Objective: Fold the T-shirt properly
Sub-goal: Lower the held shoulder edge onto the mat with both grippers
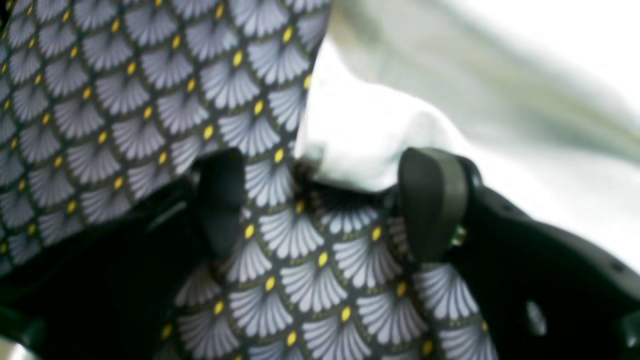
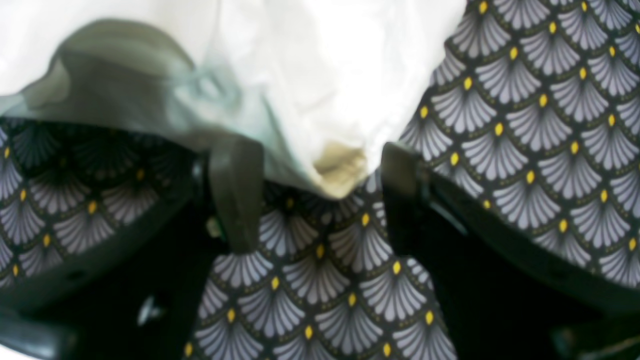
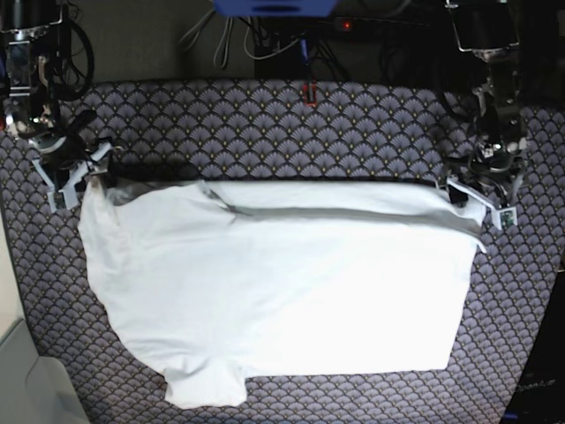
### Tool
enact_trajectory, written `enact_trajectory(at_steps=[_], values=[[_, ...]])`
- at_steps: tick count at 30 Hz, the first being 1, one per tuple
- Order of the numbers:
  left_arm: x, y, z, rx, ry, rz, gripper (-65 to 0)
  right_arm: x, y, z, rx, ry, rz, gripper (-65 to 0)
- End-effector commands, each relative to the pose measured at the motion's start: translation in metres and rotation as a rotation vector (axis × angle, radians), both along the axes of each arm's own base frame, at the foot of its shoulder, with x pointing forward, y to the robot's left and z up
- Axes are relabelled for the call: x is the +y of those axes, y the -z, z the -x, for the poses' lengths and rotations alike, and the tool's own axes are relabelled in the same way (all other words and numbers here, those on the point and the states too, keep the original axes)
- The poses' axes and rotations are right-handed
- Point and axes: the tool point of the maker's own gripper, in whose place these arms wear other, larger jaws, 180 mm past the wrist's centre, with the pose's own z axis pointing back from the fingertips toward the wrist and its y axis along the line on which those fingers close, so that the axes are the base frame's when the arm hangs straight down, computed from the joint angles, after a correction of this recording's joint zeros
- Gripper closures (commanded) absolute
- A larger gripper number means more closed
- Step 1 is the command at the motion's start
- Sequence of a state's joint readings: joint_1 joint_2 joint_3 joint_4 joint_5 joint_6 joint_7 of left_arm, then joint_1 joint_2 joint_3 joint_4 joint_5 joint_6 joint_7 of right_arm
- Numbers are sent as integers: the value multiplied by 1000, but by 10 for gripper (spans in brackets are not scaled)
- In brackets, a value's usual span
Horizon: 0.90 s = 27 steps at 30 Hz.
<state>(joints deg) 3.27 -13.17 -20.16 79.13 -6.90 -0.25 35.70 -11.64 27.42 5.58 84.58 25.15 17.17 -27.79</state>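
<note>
On patterned tablecloth, T-shirt flat, left claw, right claw wide at corners

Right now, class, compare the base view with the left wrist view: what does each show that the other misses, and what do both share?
Only the base view shows the whole T-shirt spread flat, one sleeve at its lower edge, a long fold line across its top, the right gripper at the opposite corner, and cables beyond the table.

Only the left wrist view shows the left gripper close up: jaws apart, a cloth corner reaching between them, not pinched.

Both show white fabric lying on the fan-patterned tablecloth.
</note>
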Motion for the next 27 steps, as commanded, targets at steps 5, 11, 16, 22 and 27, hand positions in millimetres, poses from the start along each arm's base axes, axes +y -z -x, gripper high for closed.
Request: enact_trajectory(at_steps=[5, 11, 16, 22, 27], values=[[2, -6, -10, -32, -7, 2, -477, -3, -14, -10, -50, -7, 5, -379], [-2, -5, -11, -32, -7, 10, -475, -3, -14, -10, -50, -7, 5, -377], [-2, -8, -16, -41, -6, 12, -360, -3, -14, -10, -50, -7, 5, -377], [0, -4, -20, -33, -17, 21, 0, -3, -13, -9, -47, -7, 5, -377], [-1, -5, -21, -37, -14, 20, -3, -3, -13, -9, -48, -8, 5, -376]])
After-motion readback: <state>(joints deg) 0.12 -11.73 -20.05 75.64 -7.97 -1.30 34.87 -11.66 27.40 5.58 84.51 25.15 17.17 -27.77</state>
